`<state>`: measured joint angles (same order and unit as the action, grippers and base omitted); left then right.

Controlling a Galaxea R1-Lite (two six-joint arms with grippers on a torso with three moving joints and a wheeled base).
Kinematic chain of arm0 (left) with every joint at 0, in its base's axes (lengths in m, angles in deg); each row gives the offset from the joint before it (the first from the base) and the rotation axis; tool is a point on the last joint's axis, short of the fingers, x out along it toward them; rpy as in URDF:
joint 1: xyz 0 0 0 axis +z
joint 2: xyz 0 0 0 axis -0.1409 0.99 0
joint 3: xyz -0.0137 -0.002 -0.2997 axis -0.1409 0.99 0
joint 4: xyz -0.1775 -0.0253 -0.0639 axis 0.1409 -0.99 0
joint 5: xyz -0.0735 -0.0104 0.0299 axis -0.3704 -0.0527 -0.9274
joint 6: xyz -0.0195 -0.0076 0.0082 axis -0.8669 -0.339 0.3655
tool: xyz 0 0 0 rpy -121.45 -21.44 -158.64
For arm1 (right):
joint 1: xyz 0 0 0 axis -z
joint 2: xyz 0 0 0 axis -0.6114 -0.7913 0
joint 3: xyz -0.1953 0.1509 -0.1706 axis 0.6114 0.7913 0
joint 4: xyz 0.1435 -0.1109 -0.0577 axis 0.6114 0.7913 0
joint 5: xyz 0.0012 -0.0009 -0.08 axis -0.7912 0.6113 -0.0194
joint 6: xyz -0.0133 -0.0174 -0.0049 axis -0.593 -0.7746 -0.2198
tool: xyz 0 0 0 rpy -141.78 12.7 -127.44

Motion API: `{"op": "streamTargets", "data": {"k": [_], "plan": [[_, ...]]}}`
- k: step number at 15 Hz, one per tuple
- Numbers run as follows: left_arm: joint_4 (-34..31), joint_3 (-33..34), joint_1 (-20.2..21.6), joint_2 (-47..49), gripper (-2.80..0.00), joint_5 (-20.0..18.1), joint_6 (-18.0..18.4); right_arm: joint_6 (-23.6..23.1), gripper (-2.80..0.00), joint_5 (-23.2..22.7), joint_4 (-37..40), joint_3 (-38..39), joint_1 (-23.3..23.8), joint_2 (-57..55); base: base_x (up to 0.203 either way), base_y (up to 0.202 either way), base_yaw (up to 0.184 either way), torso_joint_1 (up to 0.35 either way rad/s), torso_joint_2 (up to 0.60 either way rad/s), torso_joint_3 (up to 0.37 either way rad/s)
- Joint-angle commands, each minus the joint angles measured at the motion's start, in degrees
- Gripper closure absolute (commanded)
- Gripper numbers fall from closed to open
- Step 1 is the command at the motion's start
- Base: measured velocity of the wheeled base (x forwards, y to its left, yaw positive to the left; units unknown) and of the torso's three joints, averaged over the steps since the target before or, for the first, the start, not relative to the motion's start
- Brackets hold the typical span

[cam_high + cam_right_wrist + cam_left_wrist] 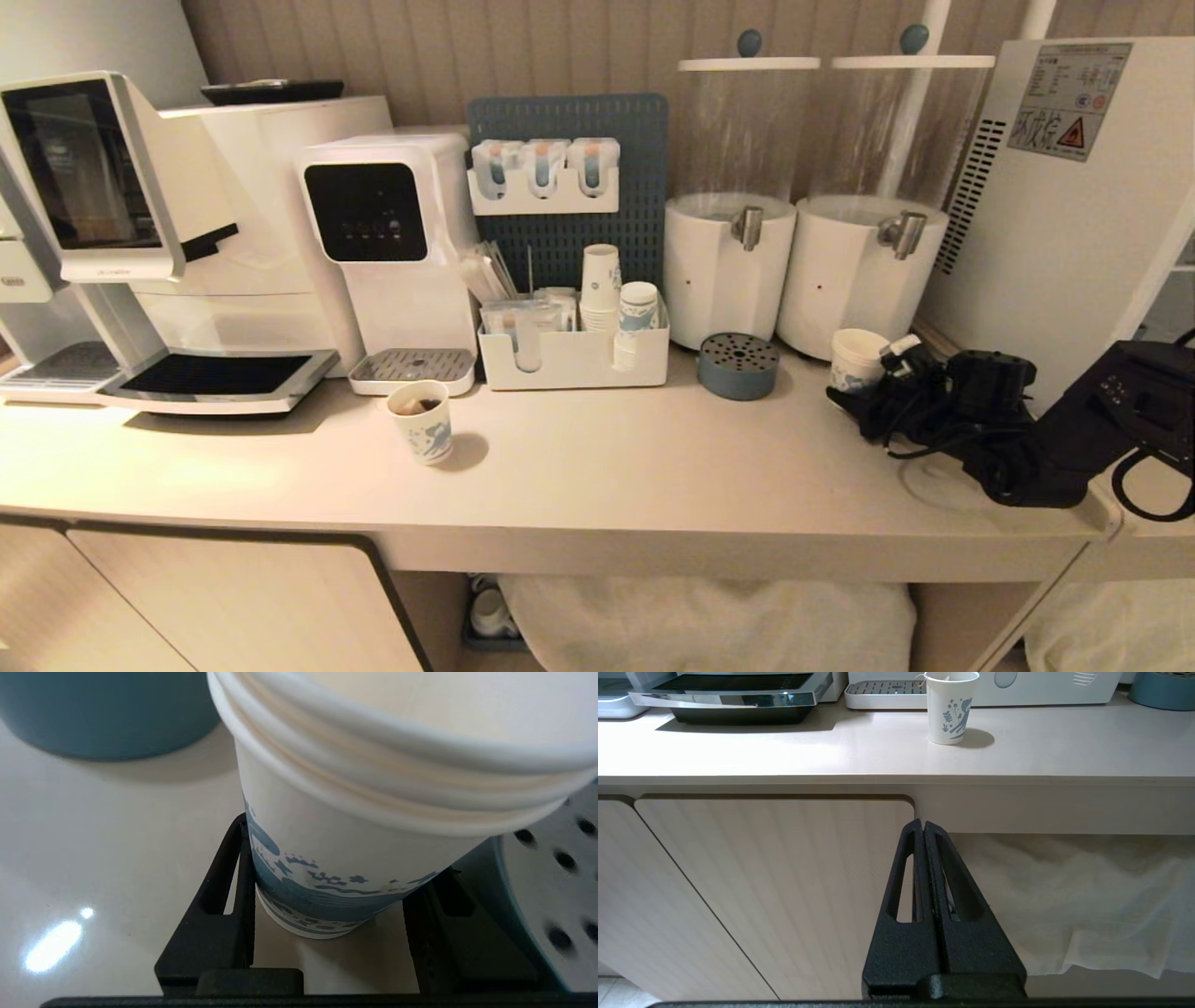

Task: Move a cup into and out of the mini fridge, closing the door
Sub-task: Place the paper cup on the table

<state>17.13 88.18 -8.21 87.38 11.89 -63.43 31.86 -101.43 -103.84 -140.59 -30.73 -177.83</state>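
Note:
The cup (851,355), white paper with a blue pattern and a clean inside, is at the right of the counter (607,476), just left of the mini fridge (1055,233). My right gripper (878,373) reaches it from the fridge side. In the right wrist view the cup (355,826) sits between the gripper's (343,858) two black fingers, which press its lower sides. Whether its base rests on the counter I cannot tell. The door is out of view. My left gripper (923,826) hangs shut and empty below the counter edge, in front of a cabinet door (775,896).
A same-patterned cup with brown contents (422,422) stands mid-counter. A blue perforated disc (738,366) sits close to the held cup, before two white drink dispensers (728,271). Stacked cups (600,285), a water dispenser (392,243) and a coffee machine (93,233) line the back.

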Motion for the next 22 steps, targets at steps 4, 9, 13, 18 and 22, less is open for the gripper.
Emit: {"op": "streamTargets", "data": {"k": [4, 9, 13, 18, 22], "plan": [[-0.1, 0.0, 0.0, -0.1, 0.0, 0.0, 0.0, -0.2, 0.0, -0.3, 0.5, 2.3, -0.6, 0.9, 0.0, 0.0, 0.0, 0.0, 0.0, 0.0], [-0.1, 0.0, 0.0, -0.1, 0.0, 0.0, 0.0, -0.1, 0.0, -0.2, 0.6, 5.7, -3.3, 3.1, 0.0, 0.0, 0.0, 0.0, 0.0, 0.0], [-0.1, 0.0, 0.0, -0.1, 0.0, 0.0, 0.1, -0.2, 0.0, 0.8, 0.9, 6.2, -4.9, 3.1, 0.0, 0.0, 0.0, 0.0, 0.0, 0.0], [-0.1, 0.0, 0.0, -0.1, 0.0, -0.1, 0.3, -0.2, 0.0, 1.1, 1.1, 6.2, -5.9, 2.7, 0.0, 0.0, 0.0, 0.0, 0.0, 0.0], [-0.1, 0.0, 0.0, -0.1, 0.0, -0.1, 0.2, -0.1, -2.8, 1.1, 1.8, 6.0, -5.9, 2.7, 0.0, 0.0, 0.0, 0.0, 0.0, 0.0]]}}
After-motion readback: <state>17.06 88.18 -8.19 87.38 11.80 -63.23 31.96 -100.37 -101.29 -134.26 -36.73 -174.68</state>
